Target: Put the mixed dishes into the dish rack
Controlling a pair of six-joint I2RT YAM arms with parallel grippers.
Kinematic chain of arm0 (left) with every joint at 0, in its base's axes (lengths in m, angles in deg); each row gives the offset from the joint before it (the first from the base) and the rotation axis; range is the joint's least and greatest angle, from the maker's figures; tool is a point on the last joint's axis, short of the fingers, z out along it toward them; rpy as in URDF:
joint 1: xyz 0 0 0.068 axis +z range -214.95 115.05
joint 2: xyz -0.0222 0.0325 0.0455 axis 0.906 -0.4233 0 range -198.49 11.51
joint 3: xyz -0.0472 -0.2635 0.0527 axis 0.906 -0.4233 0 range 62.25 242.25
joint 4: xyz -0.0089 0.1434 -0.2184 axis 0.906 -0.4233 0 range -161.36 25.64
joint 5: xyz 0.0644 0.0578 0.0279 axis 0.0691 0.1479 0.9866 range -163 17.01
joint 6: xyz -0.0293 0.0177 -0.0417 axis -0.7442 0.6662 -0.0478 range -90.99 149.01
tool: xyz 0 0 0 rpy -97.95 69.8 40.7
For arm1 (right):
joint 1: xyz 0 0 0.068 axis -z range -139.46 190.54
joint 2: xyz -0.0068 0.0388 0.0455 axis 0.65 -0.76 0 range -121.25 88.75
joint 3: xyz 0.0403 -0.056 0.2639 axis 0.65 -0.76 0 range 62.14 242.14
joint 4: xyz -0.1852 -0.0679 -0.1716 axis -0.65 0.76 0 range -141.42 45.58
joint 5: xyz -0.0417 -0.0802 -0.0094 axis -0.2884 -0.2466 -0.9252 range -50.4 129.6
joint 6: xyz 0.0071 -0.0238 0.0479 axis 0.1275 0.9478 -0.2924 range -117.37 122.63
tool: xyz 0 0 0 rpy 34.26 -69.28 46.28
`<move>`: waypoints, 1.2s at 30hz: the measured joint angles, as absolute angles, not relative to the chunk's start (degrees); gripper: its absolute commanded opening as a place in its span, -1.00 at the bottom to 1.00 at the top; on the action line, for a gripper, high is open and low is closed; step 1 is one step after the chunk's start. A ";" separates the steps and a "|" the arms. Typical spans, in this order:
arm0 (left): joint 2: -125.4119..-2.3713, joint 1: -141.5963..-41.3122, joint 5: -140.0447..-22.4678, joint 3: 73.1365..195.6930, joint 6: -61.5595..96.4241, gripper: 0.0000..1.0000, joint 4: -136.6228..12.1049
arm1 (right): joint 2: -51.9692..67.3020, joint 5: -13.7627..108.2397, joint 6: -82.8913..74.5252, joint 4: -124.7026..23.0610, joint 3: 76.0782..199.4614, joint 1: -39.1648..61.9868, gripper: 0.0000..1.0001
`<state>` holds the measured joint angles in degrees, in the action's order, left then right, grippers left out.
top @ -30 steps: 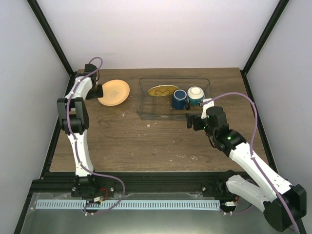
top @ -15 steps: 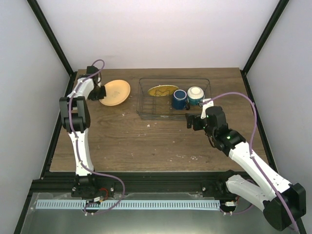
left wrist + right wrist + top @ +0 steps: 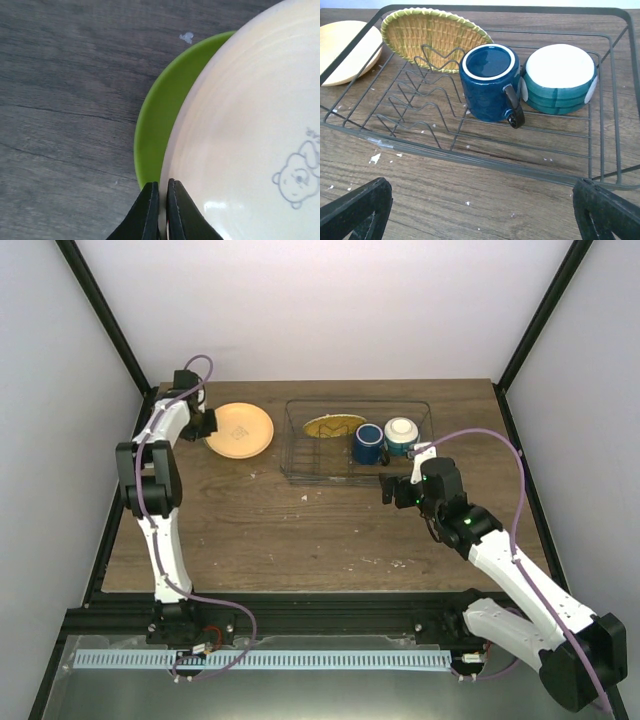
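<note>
In the dark wire dish rack [image 3: 520, 8], the near-left zigzag dividers [image 3: 415, 117] stand free. A woven yellow round plate [image 3: 427, 32] fills its far left; a dark blue handled mug [image 3: 487, 82] and blue-and-white cup [image 3: 560, 77] block its right. A pale orange round plate [image 3: 240, 430] sits left of it.

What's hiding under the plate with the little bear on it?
A green plate is under the bear plate. Only a curved strip of its edge peeks out. The rest is covered, so its middle cannot be seen.

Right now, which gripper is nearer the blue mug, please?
Right. The right gripper hovers just before the rack holding the mug; the left gripper pinches a plate left of the rack.
</note>
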<state>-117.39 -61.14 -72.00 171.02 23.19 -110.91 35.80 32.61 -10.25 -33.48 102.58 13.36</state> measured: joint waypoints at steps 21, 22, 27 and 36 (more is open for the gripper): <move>-74.31 -62.91 -75.83 143.00 23.19 -1.00 -93.62 | 31.21 52.85 -11.21 -44.78 102.56 13.36 1.00; -71.49 -63.83 -75.74 141.23 23.21 -1.00 -92.83 | 30.38 54.80 -11.83 -46.23 102.60 13.38 1.00; -61.67 -71.37 -75.24 136.02 22.75 -1.00 -92.39 | 24.32 62.06 -15.13 -49.88 105.05 13.38 1.00; -58.13 -86.28 -72.09 129.25 19.97 -1.00 -92.55 | 18.99 67.61 -17.47 -56.30 111.24 13.38 1.00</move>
